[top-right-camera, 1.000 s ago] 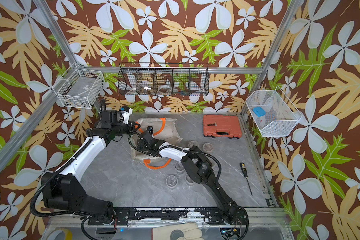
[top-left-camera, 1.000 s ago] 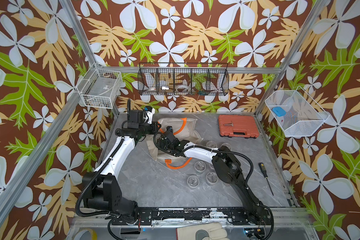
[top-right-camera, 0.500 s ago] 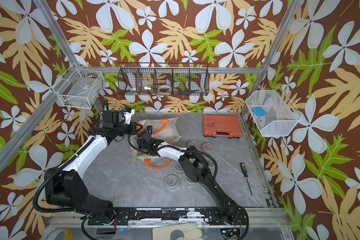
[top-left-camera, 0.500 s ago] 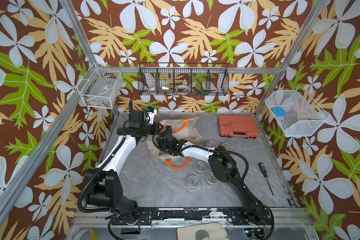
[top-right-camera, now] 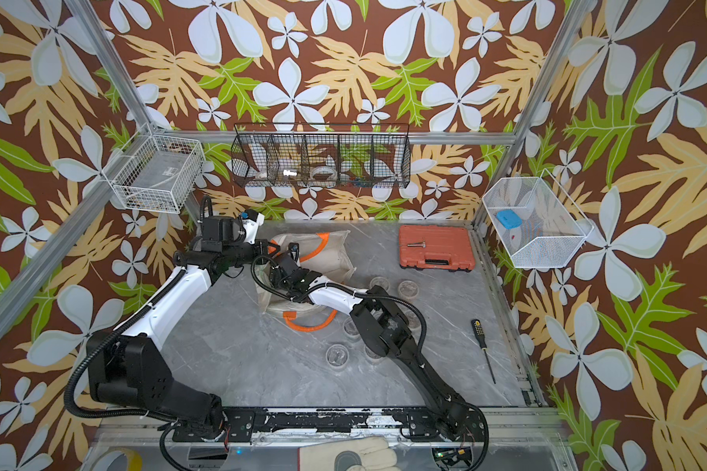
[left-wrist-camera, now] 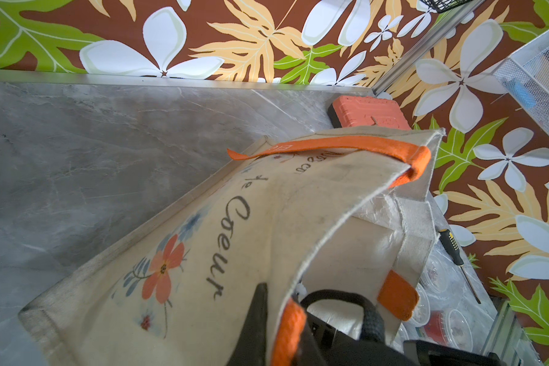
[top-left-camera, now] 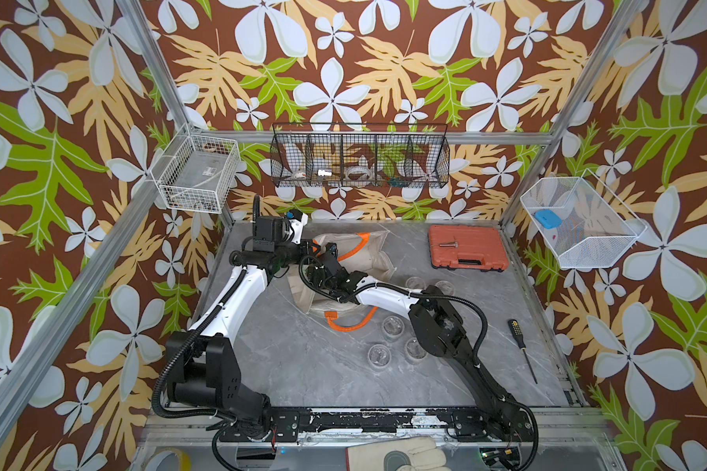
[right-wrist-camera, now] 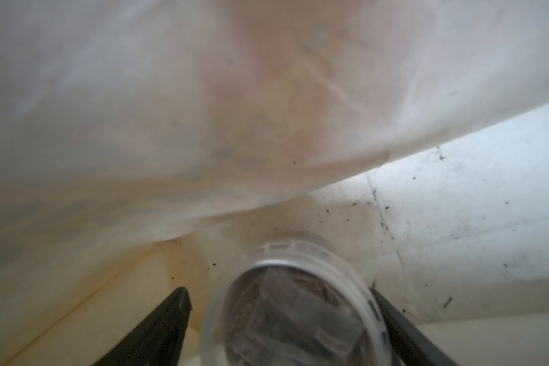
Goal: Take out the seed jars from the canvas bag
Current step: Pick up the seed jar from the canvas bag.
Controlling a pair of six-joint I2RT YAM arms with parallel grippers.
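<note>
While left jaws clamp the canvas bag (left-wrist-camera: 203,253), right jaws stand apart around a seed jar (right-wrist-camera: 295,317); one touches it.

Brown wallpaper (top-left-camera: 343,61) with white flowers and green leaves is covering the walls; metal posts (top-left-camera: 158,69) are framing a grey marbled tabletop (top-left-camera: 303,359).

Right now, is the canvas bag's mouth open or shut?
Open: left gripper holds the canvas bag's orange handle up; right gripper is inside, jaws straddling a seed jar.
</note>
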